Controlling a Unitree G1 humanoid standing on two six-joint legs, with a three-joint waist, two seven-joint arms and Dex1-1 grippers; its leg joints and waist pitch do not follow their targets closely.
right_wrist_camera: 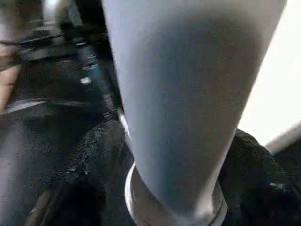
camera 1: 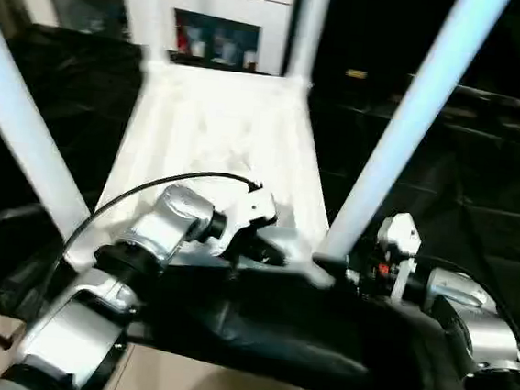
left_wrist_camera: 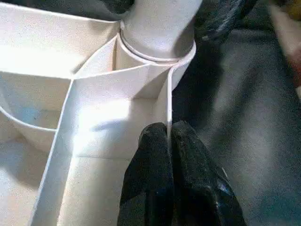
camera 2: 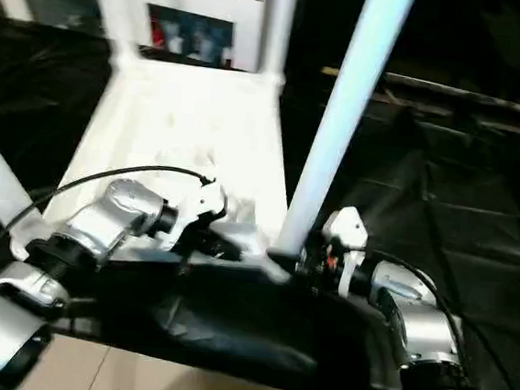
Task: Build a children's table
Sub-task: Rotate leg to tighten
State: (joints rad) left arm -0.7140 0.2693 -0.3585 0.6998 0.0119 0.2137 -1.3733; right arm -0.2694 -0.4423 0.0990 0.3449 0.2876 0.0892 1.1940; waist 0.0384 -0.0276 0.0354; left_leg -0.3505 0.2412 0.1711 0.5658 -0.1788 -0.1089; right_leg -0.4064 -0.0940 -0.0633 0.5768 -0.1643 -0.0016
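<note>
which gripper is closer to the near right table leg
Right. The right gripper straddles the near right leg at its base; the left gripper pinches the tabletop's rim beside it.

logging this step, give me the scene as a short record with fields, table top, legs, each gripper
table top: white table top lies underside up on the black-draped work table
legs: four legs stand up from the corner sockets; near right leg
left gripper: left gripper shut on the thin side wall of the top
right gripper: right gripper has fingers either side of the near right leg's base
</note>
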